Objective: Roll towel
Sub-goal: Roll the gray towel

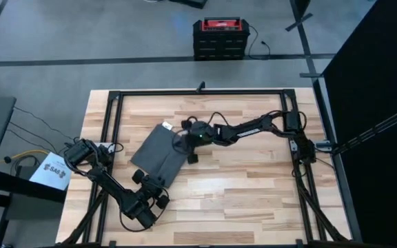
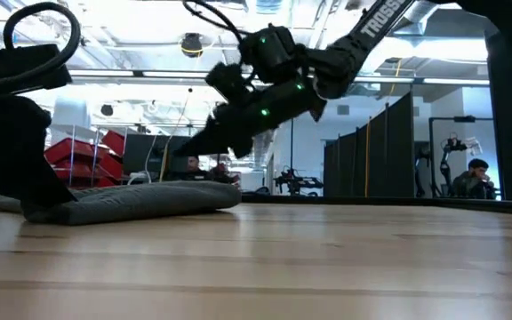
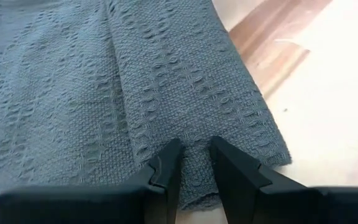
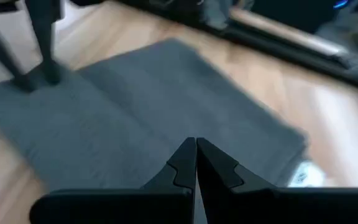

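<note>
Left gripper (image 3: 191, 155), fingers slightly spread, pinches the towel (image 1: 158, 153) at its near short edge on the table (image 1: 253, 193). We see the closed right gripper (image 2: 194, 145) hovering above the far end.

You are working in an open robotics lab: a framed wooden table (image 1: 253, 200) is standing on grey floor, dark partition screens (image 2: 376, 147) are dividing the hall, and people (image 2: 475, 178) are sitting beyond (under bright ceiling lights).
</note>
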Robot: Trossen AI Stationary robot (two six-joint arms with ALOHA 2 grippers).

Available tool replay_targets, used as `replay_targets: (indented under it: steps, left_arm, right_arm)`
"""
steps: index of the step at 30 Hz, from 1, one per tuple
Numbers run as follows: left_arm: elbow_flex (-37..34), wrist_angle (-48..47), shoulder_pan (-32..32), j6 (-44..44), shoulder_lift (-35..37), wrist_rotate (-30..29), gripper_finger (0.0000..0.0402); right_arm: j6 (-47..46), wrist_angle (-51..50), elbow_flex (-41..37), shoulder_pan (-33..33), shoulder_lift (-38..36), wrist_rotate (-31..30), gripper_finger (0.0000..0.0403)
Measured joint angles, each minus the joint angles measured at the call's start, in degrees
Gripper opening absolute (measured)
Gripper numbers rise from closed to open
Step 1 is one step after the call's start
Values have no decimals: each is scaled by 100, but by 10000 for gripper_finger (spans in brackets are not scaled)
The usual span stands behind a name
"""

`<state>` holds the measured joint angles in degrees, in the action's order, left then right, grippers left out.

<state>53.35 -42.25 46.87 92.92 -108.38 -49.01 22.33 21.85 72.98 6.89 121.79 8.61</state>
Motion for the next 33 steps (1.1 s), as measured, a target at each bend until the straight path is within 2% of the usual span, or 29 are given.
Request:
replay_targets:
  steps: [7, 13, 19, 23, 27, 29, 33]
  left_arm:
    - [18, 669, 2, -446, 0, -51, 77]
    - [23, 615, -2, -410, 0, -64, 77]
    - [13, -116, -272, -267, 0, -288, 77]
    - [-8, -182, -619, -672, -2, -545, 77]
    - [97, -399, -921, -1393, 3, -591, 77]
    - [326, -826, -977, -1579, 63, -593, 77]
    - [1058, -1962, -952, -1676, 259, -655, 77]
  right_arm:
    - [-507, -321, -434, -104, 38, -24, 0]
    - [-637, -818, -837, -527, -158, -618, 0]
    - [-1493, -1208, -1235, -1270, -699, -821, 0]
    - [-1823, -1520, -1251, -1825, -960, -802, 0]
    - [-1778, -1888, -1253, -2121, -1425, -1231, 0]
    - [-1737, -2125, -1241, -2068, -1822, -1441, 0]
    - [-1464, -2774, -1336, -1902, -2366, -2370, 0]
